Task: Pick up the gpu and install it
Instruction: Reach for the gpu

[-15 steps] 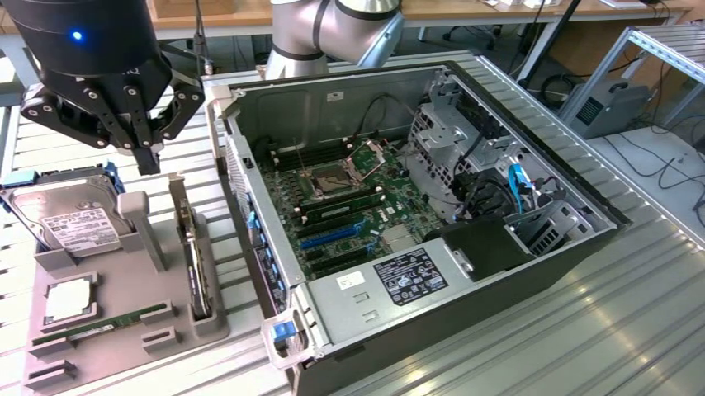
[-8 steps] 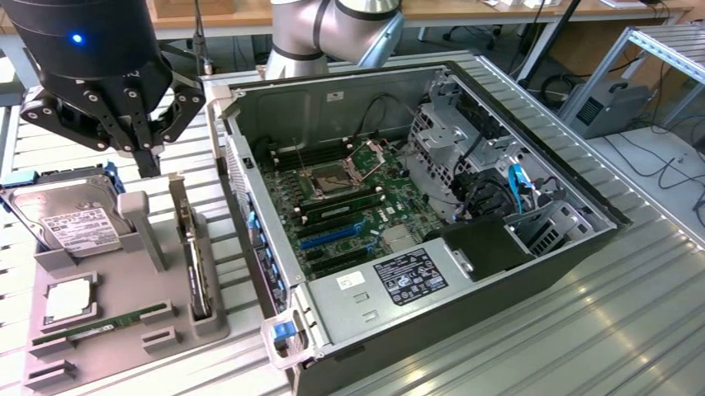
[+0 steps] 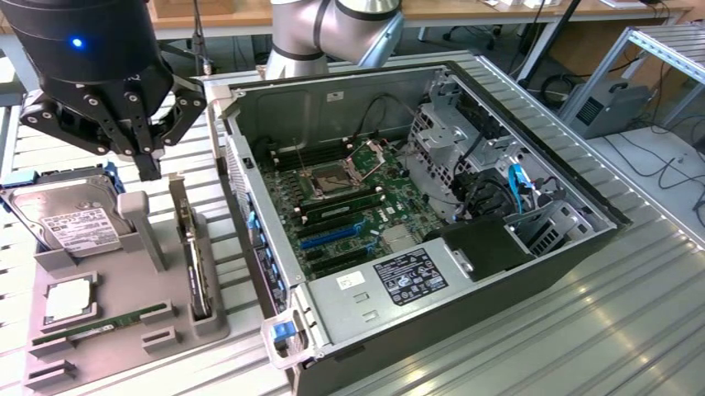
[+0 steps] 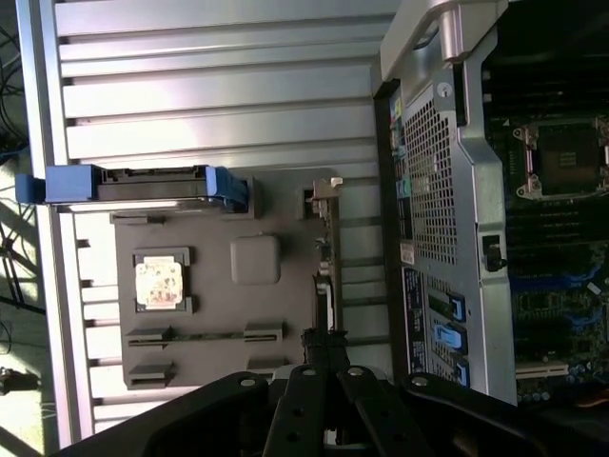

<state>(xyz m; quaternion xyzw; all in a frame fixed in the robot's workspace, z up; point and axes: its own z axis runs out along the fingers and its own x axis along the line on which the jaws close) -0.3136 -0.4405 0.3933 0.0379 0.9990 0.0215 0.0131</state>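
Hovering above the gray holder (image 3: 127,285) on the tabletop (image 3: 617,330), the gripper (image 3: 149,169) had its fingers pressed together with nothing in them, lined up with the gpu (image 3: 196,264) but not touching it as far as I could tell. The gpu stood on edge in a holder slot, just beside the open PC case (image 3: 330,91), probably so its top edge was free to pinch from above.

Finishes as I read them from the console
I log: surface (image 3: 617,330), ribbed bare metal, dull sheen; computer case (image 3: 342,330), grey sheet metal, perforated side wall; holder (image 3: 127,285), matt grey plastic; hard drive (image 3: 66,216), shiny metal lid, white paper label; gpu (image 3: 198,272), silvery metal bracket, dark board edge; end effector (image 3: 149,169), matt black.
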